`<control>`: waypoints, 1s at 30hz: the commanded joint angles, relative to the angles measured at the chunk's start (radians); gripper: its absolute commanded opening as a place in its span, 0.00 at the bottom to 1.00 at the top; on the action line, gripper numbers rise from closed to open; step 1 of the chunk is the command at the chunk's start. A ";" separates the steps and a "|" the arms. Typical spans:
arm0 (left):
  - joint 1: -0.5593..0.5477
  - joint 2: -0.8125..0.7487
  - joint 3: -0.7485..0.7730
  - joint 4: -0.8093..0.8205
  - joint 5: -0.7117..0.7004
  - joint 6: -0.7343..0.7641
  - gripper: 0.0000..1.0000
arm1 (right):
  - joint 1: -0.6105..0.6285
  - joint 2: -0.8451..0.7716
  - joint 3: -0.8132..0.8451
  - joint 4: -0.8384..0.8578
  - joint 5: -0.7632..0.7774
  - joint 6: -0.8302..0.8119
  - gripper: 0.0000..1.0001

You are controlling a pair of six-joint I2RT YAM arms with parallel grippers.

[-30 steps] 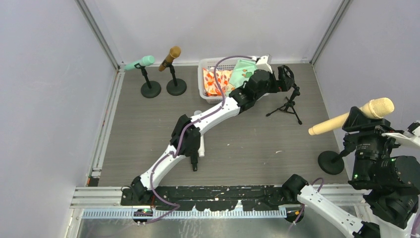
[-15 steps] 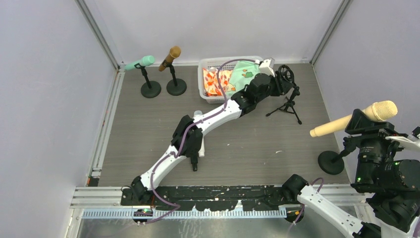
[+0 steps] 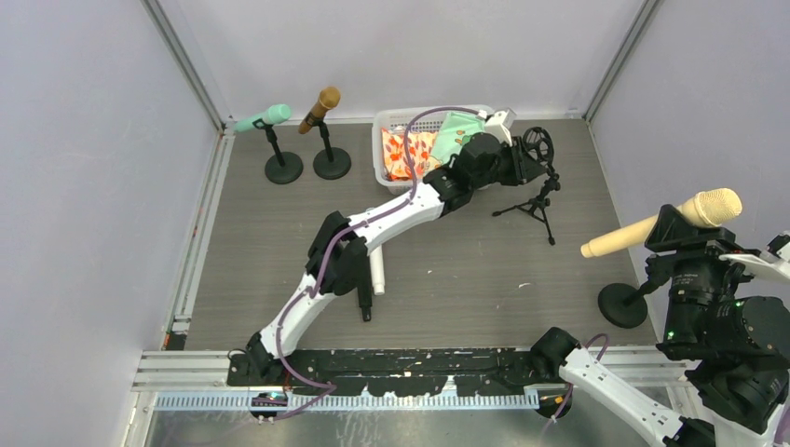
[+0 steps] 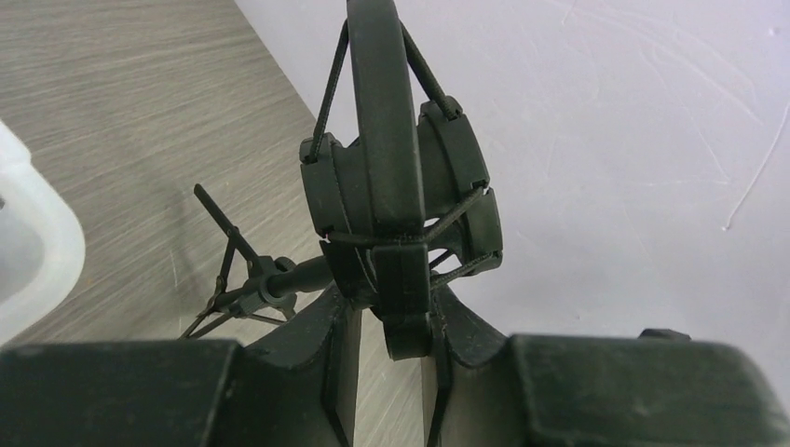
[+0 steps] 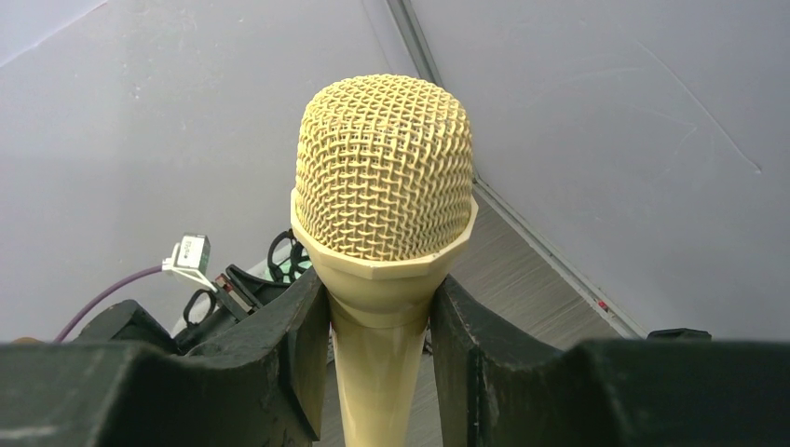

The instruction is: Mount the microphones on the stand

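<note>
Right wrist: yellow microphone [image 5: 382,186] between fingers [image 5: 296,358]

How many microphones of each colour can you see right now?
Mint green microphone: 1
Brown-gold microphone: 1
Pale yellow microphone: 1
White microphone: 1
Black microphone, partly under the left arm: 1
Total: 5

The grey wood-grain tabletop [image 3: 447,279] carries two round-based stands [image 3: 283,169] [image 3: 332,164] side by side at its far left corner, a white basket [image 3: 380,149] at the far edge and a third round base [image 3: 622,305] near the right edge. Towards the middle, a white microphone [image 3: 377,272] and a black microphone [image 3: 366,303] lie close together. A small tripod stand [image 3: 536,200] tilts right of the basket, and whether all its legs touch the surface is unclear.
</note>
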 commanded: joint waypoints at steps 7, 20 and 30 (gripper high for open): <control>0.067 -0.258 -0.174 0.024 0.193 -0.108 0.00 | 0.000 0.028 -0.010 0.031 -0.008 0.010 0.02; 0.143 -0.623 -0.692 -0.021 0.404 -0.014 0.00 | 0.000 0.008 -0.153 0.264 -0.190 -0.076 0.02; 0.249 -0.809 -0.982 -0.041 0.514 0.124 0.00 | 0.000 0.063 -0.294 0.534 -0.448 -0.096 0.01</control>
